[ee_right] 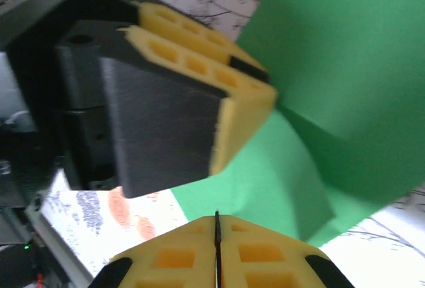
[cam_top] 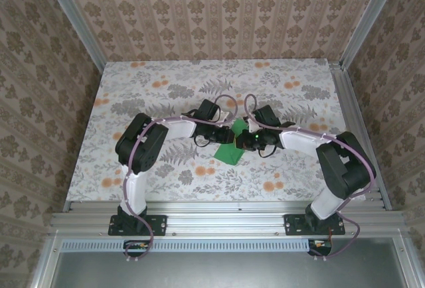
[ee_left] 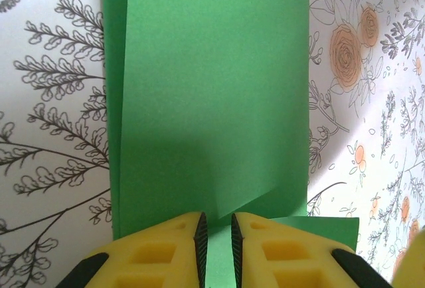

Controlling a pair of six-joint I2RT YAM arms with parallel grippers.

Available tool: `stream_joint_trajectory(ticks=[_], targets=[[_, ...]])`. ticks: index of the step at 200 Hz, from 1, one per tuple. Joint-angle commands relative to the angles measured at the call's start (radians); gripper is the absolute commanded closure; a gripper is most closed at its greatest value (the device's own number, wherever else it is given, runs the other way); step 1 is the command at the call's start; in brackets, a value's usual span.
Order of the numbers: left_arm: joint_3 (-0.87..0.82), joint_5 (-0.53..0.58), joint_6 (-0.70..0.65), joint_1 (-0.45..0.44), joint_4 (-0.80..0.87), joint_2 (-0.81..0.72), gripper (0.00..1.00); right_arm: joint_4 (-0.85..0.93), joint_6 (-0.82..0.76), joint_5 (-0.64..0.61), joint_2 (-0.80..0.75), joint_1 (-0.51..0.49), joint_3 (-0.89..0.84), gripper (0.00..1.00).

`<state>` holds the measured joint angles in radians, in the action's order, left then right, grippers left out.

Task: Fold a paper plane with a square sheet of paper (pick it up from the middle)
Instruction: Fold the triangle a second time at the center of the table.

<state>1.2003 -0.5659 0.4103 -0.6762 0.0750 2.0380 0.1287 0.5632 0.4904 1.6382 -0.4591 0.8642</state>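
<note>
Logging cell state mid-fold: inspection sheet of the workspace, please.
Surface: floral-patterned table, no damage seen.
Job's things: square sheet of paper, green, partly folded, at the table's middle between both grippers, one part raised.
Clutter: nothing seen.
Grippers: left gripper has its jaws nearly together with paper in the gap, grip unclear; right gripper shut, at the paper, hold unclear.
Cables: lilac cables run along both arms and loop above the wrists.
Surroundings: patterned walls; aluminium frame at the near edge.
</note>
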Motion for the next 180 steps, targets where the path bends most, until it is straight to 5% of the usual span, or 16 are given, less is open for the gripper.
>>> stream_joint_trajectory(ticks=[1, 180], targets=[[-0.063, 0.098, -0.041, -0.013, 0.123, 0.090, 0.78, -0.054, 0.081, 0.056, 0.000, -0.044, -0.032, 0.90], [-0.060, 0.116, -0.062, -0.003, 0.160, 0.103, 0.78, -0.009, 0.027, 0.058, 0.110, -0.087, -0.075, 0.97]])
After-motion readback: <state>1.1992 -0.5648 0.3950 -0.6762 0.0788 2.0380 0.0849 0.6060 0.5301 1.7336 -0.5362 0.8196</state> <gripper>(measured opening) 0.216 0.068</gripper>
